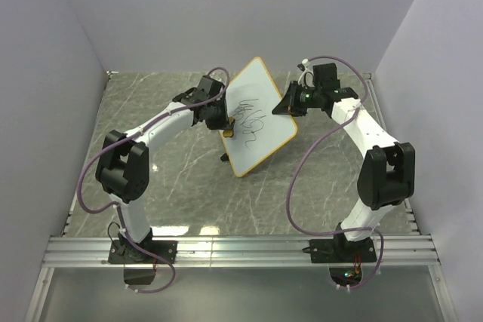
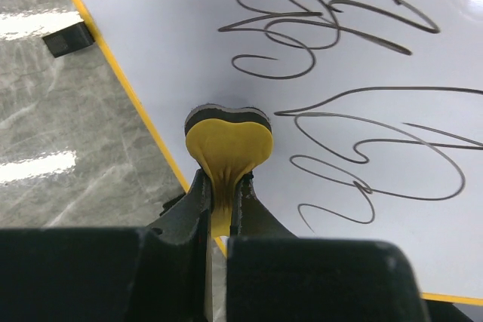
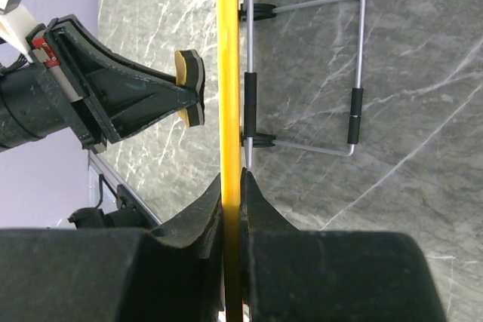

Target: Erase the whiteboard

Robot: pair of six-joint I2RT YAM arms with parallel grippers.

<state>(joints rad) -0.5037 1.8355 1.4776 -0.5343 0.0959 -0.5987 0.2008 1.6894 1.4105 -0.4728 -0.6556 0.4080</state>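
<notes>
I've got the whiteboard (image 1: 260,115) in the middle of the marble-patterned table (image 1: 173,179), between my two arms. It is turned at an angle and propped up on its wire stand (image 3: 355,73).

The right gripper (image 1: 290,103) is clenched on the board's orange-yellow frame at its right edge. The wrist view shows both fingers pinching the rim edge-on, so the board is steadied.

The left gripper (image 2: 223,186) is clamped on the stem of the yellow eraser (image 2: 228,141), with its dark felt pad facing the board. The eraser sits right at the board's left edge, near the frame. From the right wrist view the pad looks just beside the surface with a sliver of gap, though I can't say for sure it isn't touching.

On progress, I'd call this the very start of the wiping. The black scribbles (image 2: 339,28) run across the white face in two full bands of loops, and I see no smears or cleared streaks. By my reckoning the whole erasing job is left.

As for writing, the marker lines are only loops and curls, with no letters or words I can make out. I can't find a brand or label on the board, the eraser or the stand. There's a small red tag (image 3: 47,50) on the left arm, too small to read.
</notes>
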